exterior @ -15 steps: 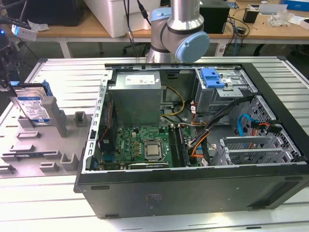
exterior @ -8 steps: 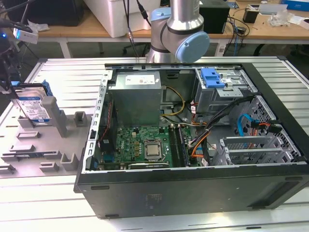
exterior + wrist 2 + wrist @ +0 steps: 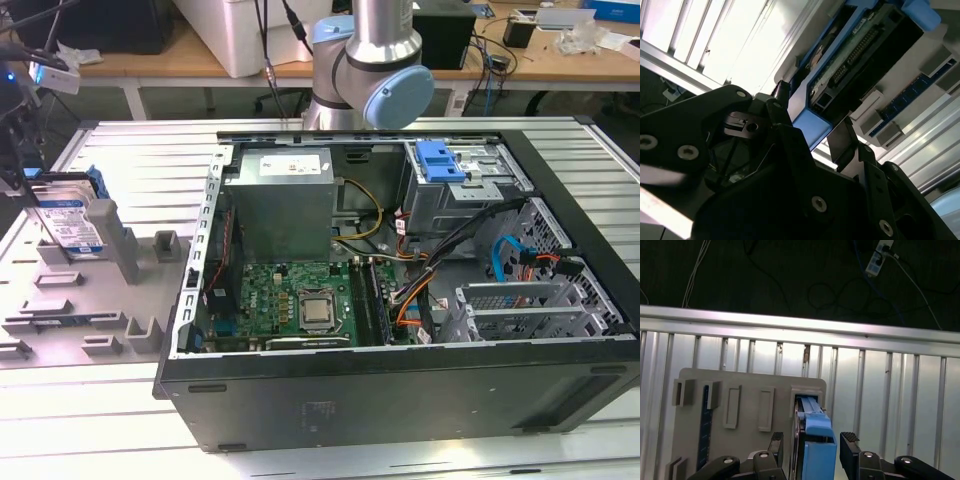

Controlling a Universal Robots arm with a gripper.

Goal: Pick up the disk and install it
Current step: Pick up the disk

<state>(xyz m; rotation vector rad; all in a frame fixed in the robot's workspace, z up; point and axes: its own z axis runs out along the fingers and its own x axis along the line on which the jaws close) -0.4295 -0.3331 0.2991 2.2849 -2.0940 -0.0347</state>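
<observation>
The disk point(image 3: 68, 222), silver with a blue-and-white label and a blue carrier, stands on edge in a slot of the grey fixture plate point(image 3: 110, 300) at the exterior view's left. My gripper point(image 3: 22, 172) hangs right over it at the frame's edge. In the first wrist view the gripper point(image 3: 812, 442) is open and straddles the disk's blue end point(image 3: 816, 440), one black finger point(image 3: 776, 444) on each side with a narrow gap. The second wrist view shows the same: the gripper point(image 3: 812, 120) flanks the disk point(image 3: 850, 55), whose circuit-board side faces the camera.
An open black computer case point(image 3: 400, 400) lies on the ribbed metal table to the right of the fixture. Inside it are a motherboard point(image 3: 290, 300), a grey metal box point(image 3: 285, 205), cables and a drive cage with a blue bracket point(image 3: 440, 160). The arm's base point(image 3: 365, 70) stands behind the case.
</observation>
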